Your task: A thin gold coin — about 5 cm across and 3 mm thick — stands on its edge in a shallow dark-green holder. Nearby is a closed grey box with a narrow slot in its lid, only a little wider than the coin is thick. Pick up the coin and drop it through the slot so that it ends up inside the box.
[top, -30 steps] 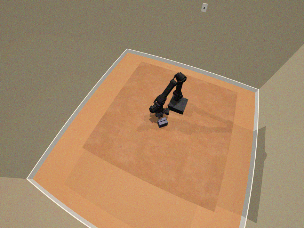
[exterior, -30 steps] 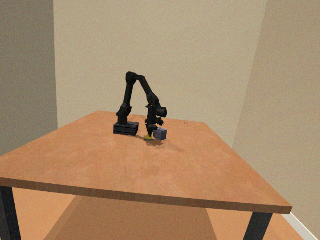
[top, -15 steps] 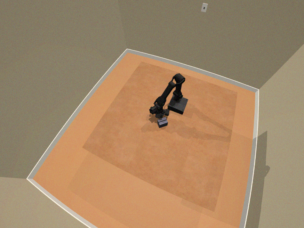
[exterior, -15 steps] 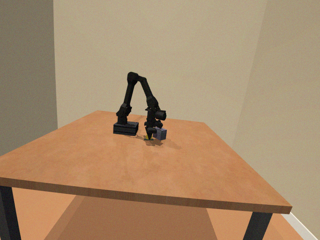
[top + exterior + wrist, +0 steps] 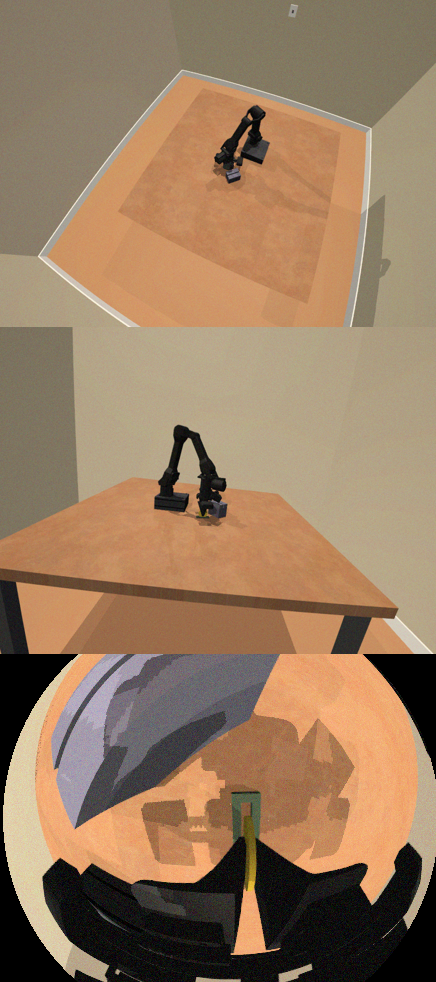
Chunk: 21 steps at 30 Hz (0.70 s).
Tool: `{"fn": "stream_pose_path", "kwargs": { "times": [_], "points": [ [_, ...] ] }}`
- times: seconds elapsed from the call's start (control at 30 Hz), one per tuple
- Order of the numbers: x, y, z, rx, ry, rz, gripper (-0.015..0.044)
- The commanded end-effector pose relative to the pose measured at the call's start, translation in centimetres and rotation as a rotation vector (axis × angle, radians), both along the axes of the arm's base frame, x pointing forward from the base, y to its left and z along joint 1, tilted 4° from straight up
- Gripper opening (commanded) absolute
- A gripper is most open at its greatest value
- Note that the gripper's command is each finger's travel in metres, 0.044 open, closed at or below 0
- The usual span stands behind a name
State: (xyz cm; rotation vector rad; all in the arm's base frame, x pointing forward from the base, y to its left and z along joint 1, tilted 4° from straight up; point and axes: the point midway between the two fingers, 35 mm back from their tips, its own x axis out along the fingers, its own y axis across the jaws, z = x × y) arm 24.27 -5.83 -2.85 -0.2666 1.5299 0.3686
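In the wrist view, we are pinching the gold coin (image 5: 200,514) (image 5: 250,859) with our gripper (image 5: 203,514) (image 5: 246,842). The coin is standing upright at the green holder (image 5: 198,517) (image 5: 237,809).

At twelve, slightly right, a switch (image 5: 293,10) is seen on the wall (image 5: 299,45) (image 5: 211,397); the table (image 5: 228,218) (image 5: 197,555) is held up by legs (image 5: 351,633) at seven and five, with a floor (image 5: 168,274) (image 5: 175,626) glimpsed below.

The wooden desk (image 5: 218,218) (image 5: 197,555) is seen with the arm's base (image 5: 264,149) (image 5: 171,505) set near its far edge. Between that base and the near edge, the green holder (image 5: 198,517) (image 5: 238,809) and the grey box (image 5: 233,176) (image 5: 219,510) (image 5: 200,719) are carried, close together.
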Motion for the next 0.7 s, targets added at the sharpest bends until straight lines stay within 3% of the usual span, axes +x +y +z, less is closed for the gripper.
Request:
{"fn": "stream_pose_path", "kwargs": {
  "times": [0.0,0.67],
  "points": [
    [0.1,0.0,0.1,-0.001,-0.005,-0.005,0.0000],
    [1.0,-0.3,4.0,0.003,-0.030,-0.008,0.0000]
  ]
}}
